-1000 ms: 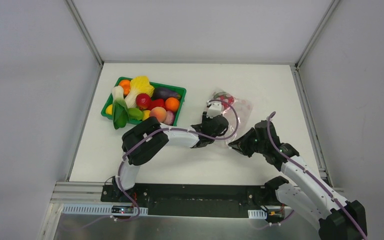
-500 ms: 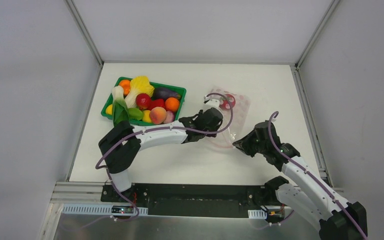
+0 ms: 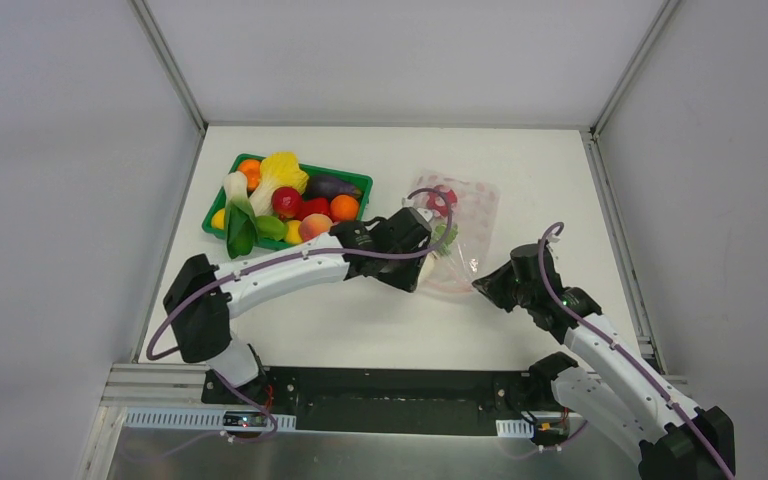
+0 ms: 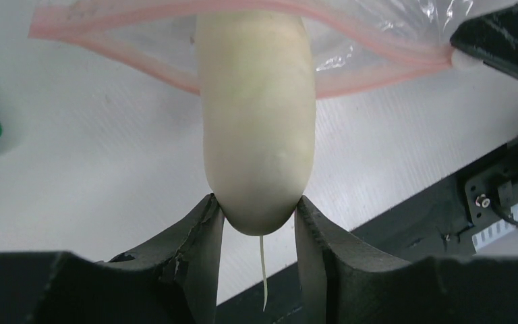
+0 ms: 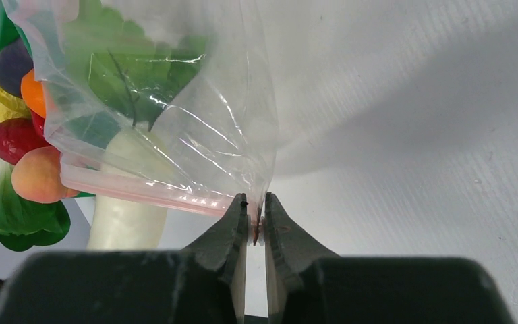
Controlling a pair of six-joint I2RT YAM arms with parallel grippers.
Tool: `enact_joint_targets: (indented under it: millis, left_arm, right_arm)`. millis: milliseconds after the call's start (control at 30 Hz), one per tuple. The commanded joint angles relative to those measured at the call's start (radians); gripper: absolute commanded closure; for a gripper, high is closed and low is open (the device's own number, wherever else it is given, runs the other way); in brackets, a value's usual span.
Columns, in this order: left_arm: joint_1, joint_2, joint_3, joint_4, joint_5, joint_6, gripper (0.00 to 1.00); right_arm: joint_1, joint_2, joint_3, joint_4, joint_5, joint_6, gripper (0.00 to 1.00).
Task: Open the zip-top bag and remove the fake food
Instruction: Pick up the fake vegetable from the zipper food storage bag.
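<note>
Zip-top bag (image 3: 470,225): open. White radish (image 4: 256,128): half out, clamped in L gripper (image 4: 257,236). R gripper (image 5: 256,223): pinching bag corner. Red spotted shape: on the bag.

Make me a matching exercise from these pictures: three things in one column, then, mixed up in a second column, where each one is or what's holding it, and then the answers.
Things:
1. white radish
2. zip-top bag
3. green basket

States:
A. corner pinched by the right gripper
B. far left side, touched by neither gripper
C. tip gripped by the left gripper, sticking out of the bag's mouth

Pairs: 1-C, 2-A, 3-B
</note>
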Motion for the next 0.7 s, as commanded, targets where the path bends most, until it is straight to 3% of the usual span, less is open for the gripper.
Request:
enact_joint_targets:
  millis: [0,233,400,667]
  left_arm:
    - [0.004,-0.114,0.026,-0.169,0.065,0.034,0.92]
    - [0.005,-0.269,0.030,-0.311,0.086,0.085,0.93]
    - [0.021,-0.347,0.078,-0.459,0.013,0.131,0.94]
    - [0.172,-0.517,0.083,-0.569,-0.104,0.208,0.94]
  right_arm:
    - [0.004,-0.010,0.002,-0.019,0.061,-0.011,1.00]
    - [0.003,-0.009,-0.021,-0.009,0.064,-0.010,1.00]
    - [0.004,-0.009,-0.025,-0.012,0.070,-0.015,1.00]
    - [0.004,-0.014,-0.032,-0.014,0.071,-0.016,1.00]
